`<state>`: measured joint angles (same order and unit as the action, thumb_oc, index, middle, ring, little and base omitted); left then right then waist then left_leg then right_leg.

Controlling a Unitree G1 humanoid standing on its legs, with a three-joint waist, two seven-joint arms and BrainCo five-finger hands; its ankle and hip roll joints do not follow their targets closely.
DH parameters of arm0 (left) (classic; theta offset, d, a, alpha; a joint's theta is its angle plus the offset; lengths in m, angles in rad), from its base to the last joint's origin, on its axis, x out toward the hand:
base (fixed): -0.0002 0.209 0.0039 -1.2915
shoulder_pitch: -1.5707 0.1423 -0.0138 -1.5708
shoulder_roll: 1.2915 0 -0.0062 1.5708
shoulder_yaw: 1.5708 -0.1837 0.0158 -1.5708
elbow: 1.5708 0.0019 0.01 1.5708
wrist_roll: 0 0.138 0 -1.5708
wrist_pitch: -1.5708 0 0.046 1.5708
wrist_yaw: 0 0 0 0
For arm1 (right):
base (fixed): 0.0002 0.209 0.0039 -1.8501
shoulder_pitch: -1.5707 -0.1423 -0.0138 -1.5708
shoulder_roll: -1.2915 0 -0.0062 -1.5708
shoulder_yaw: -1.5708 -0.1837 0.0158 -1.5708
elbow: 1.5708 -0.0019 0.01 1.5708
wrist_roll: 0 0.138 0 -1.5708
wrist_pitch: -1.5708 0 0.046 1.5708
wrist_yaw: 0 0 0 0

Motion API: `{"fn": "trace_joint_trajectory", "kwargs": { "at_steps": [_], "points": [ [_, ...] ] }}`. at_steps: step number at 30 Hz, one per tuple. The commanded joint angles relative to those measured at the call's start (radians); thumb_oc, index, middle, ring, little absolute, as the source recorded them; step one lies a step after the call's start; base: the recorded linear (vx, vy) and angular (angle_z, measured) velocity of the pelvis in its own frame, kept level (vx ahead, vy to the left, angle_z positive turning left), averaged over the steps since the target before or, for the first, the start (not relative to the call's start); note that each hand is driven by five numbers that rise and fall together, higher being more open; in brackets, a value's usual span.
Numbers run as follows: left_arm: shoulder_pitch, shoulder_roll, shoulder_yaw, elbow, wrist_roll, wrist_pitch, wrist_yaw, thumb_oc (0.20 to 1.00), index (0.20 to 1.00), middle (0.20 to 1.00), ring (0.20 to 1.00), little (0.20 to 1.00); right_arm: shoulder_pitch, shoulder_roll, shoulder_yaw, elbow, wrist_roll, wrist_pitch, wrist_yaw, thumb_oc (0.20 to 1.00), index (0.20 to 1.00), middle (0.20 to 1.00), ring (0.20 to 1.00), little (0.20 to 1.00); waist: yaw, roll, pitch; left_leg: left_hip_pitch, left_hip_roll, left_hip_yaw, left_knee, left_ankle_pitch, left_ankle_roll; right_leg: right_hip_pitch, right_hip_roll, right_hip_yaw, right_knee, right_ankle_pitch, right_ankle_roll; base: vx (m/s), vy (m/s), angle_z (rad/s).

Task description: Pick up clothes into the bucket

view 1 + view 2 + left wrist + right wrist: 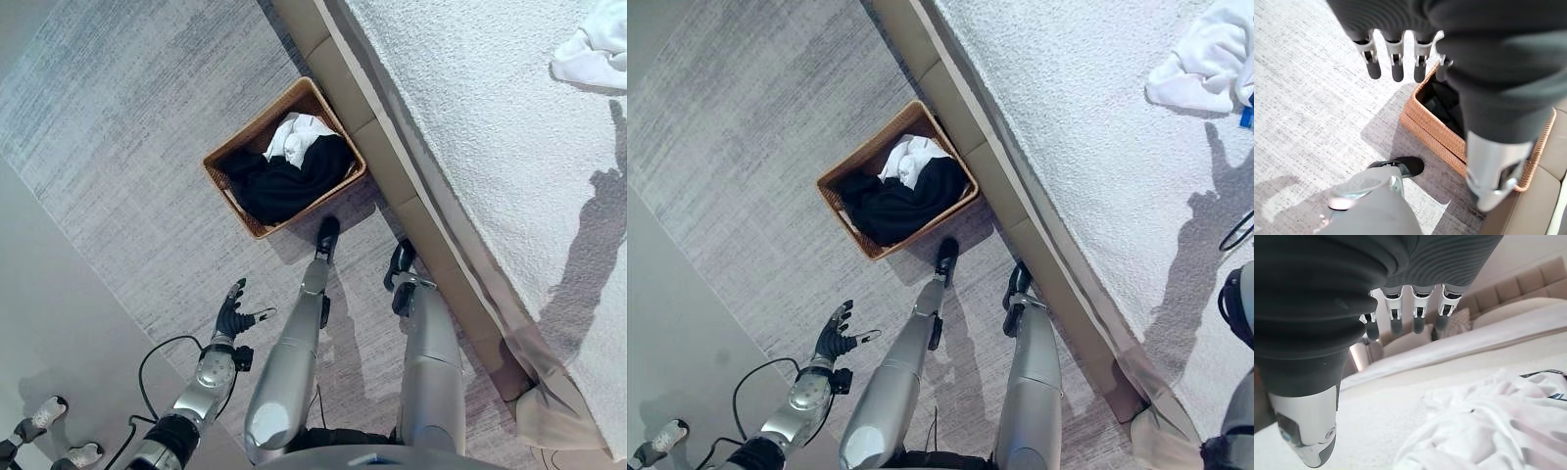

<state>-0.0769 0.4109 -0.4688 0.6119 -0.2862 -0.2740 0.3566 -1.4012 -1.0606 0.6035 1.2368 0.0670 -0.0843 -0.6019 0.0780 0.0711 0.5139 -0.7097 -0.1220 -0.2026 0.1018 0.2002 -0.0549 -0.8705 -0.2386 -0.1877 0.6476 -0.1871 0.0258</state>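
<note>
A woven brown basket [257,124] stands on the grey carpet beside the bed frame. In it lie a black garment [284,186] and a white one [294,135]. A crumpled white garment [1205,59] lies on the bed at the far right. My left hand [232,315] hangs low over the carpet, short of the basket, fingers [1396,58] straight and holding nothing; the basket rim [1435,132] shows past them. My right hand, fingers [1419,308] straight and empty, hovers just above the white garment [1488,431] without touching it.
The bed [470,117] with its white textured cover runs diagonally across the right side, edged by a beige frame [392,166]. Pillows and a padded headboard [1528,281] lie beyond the right hand. Two light shoes [44,411] sit at the lower left.
</note>
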Motion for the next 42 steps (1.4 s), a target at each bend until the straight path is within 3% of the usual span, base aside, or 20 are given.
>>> {"fn": "trace_joint_trajectory", "kwargs": {
  "at_steps": [1,6,12,16,22,23,24,25,42],
  "points": [
    [-0.01,0.003,-0.017,0.0,0.045,-0.027,0.027,1.0,1.0,1.0,1.0,1.0,-0.078,-0.07,0.084,0.016,-0.014,0.005,-0.025,1.0,1.0,1.0,1.0,1.0,0.006,0.027,0.006,0.027,0.038,-0.029,0.011,-0.078,-0.035,0.04,-0.019,0.041,-0.052,0.008,0.076,0.02,-0.02,0.12],
    [-0.016,0.006,-0.031,-0.023,0.038,-0.029,0.031,1.0,1.0,1.0,1.0,1.0,-0.133,-0.057,0.137,0.057,-0.015,0.013,-0.003,1.0,1.0,1.0,1.0,1.0,0.016,0.034,0.006,0.016,0.042,-0.04,-0.011,-0.07,-0.035,0.005,-0.023,0.04,-0.026,-0.002,0.074,0.01,-0.041,0.08],
    [-0.019,0.003,-0.04,-0.049,0.022,-0.027,0.02,1.0,1.0,1.0,1.0,1.0,-0.167,-0.055,0.187,0.128,0.0,0.028,0.104,1.0,1.0,1.0,1.0,1.0,0.021,0.04,0.006,-0.01,0.041,-0.053,-0.01,-0.067,-0.035,-0.046,-0.032,0.043,0.017,-0.019,0.071,0.01,-0.045,0.06],
    [-0.002,0.008,-0.038,-0.077,0.025,-0.029,0.023,1.0,1.0,1.0,1.0,1.0,-0.153,-0.036,0.192,0.152,-0.008,0.027,0.121,1.0,1.0,1.0,1.0,1.0,0.025,0.036,0.006,-0.062,0.026,-0.054,0.068,-0.098,-0.025,-0.097,-0.03,0.061,0.061,-0.022,0.068,0.0,-0.009,0.04],
    [0.033,0.032,-0.017,-0.111,0.018,-0.026,0.022,1.0,1.0,1.0,1.0,1.0,-0.128,-0.033,0.191,0.166,-0.017,0.023,0.149,1.0,1.0,1.0,1.0,1.0,0.025,0.029,0.006,-0.208,-0.013,-0.046,0.3,-0.191,-0.014,-0.183,-0.034,0.098,0.167,-0.046,0.058,0.01,-0.001,0.02],
    [0.045,0.042,-0.003,-0.108,0.011,-0.026,0.023,1.0,1.0,1.0,1.0,1.0,-0.128,-0.027,0.202,0.168,-0.03,0.022,0.166,0.529,0.529,0.529,0.529,0.529,0.025,0.028,0.006,-0.258,-0.017,-0.034,0.369,-0.218,-0.01,-0.214,-0.031,0.109,0.205,-0.054,0.053,0.0,0.0,0.0],
    [0.044,0.042,-0.002,-0.108,0.011,-0.026,0.023,1.0,1.0,1.0,1.0,1.0,-0.13,-0.026,0.203,0.168,-0.03,0.022,0.166,0.479,0.479,0.479,0.479,0.479,0.025,0.027,0.006,-0.261,-0.017,-0.033,0.372,-0.22,-0.01,-0.217,-0.031,0.111,0.208,-0.055,0.053,0.02,0.041,-0.02],
    [0.051,0.043,0.008,-0.099,0.008,-0.027,0.028,1.0,1.0,1.0,1.0,1.0,-0.129,-0.019,0.201,0.158,-0.024,0.018,0.149,0.2,0.2,0.2,0.2,0.2,0.025,0.023,0.006,-0.285,-0.014,-0.027,0.399,-0.23,-0.008,-0.229,-0.027,0.115,0.214,-0.055,0.053,0.01,0.023,-0.06],
    [0.037,0.068,0.035,-0.081,0.009,-0.044,0.053,1.0,1.0,1.0,1.0,1.0,-0.098,-0.018,0.176,0.019,0.007,-0.025,0.046,0.2,0.2,0.2,0.2,0.2,0.005,-0.025,0.006,-0.281,-0.001,-0.002,0.405,-0.242,-0.005,-0.209,-0.009,0.117,0.155,-0.025,0.054,0.0,0.025,-0.06]
  ]
}}
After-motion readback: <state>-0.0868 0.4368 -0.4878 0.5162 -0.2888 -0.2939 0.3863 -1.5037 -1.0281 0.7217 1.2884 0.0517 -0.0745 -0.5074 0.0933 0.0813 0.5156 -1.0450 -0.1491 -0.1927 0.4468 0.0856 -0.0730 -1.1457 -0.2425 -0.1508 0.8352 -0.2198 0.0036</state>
